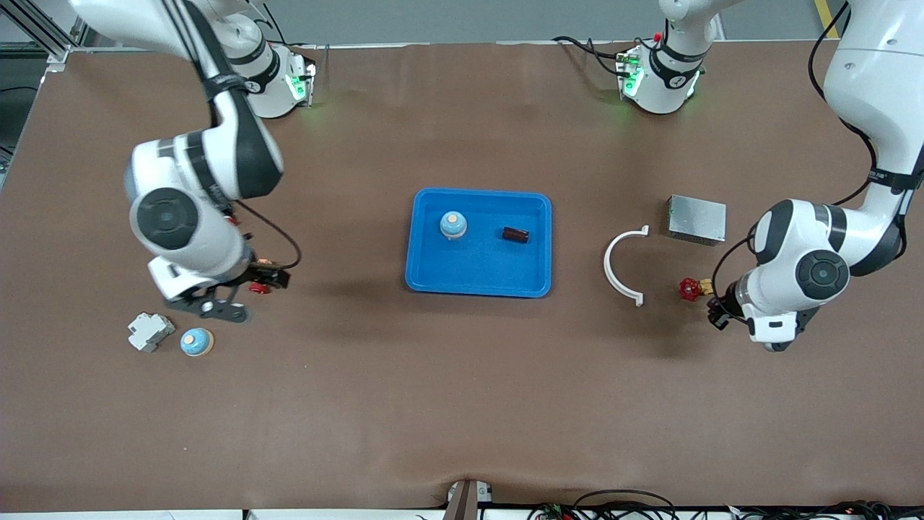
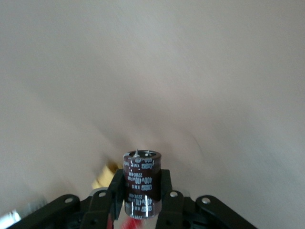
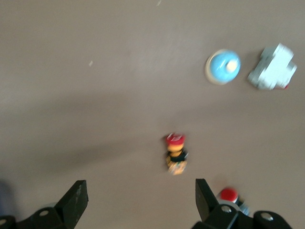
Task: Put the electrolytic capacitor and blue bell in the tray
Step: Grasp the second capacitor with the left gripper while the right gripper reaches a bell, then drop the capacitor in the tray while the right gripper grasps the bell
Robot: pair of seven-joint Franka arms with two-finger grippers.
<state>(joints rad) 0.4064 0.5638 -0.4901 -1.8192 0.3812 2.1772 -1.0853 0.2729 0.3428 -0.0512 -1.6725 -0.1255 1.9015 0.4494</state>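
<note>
A blue bell [image 1: 452,224] and an electrolytic capacitor [image 1: 515,234] are seen lying apart inside the tray [image 1: 433,278] at the middle of the table, the bell toward the right arm's end, so one of each named part is judged to be placed. A second capacitor [image 2: 141,183] is clamped upright between the narrowed fingers of the left gripper [image 1: 716,307], which is held over bare table just beside a red valve [image 1: 690,289] toward the left arm's end. A second blue bell [image 1: 196,341] is left on the table toward the right arm's end, just beside a white breaker [image 1: 150,331]. The right gripper [image 1: 216,309] is held above the table near that bell, its fingers [image 3: 76,200] spread wide and nothing held, with a red-topped button [image 3: 175,152] below it. If these extras are also wanted, a carry and a pick are judged to remain. Between the left gripper and the tray, a white curved clamp [image 1: 622,263] and a grey metal box [image 1: 696,219] are laid, so a lifted path over them would be called for; the tray's raised rim must be cleared. Open room is offered in the tray's part nearer the front camera
</note>
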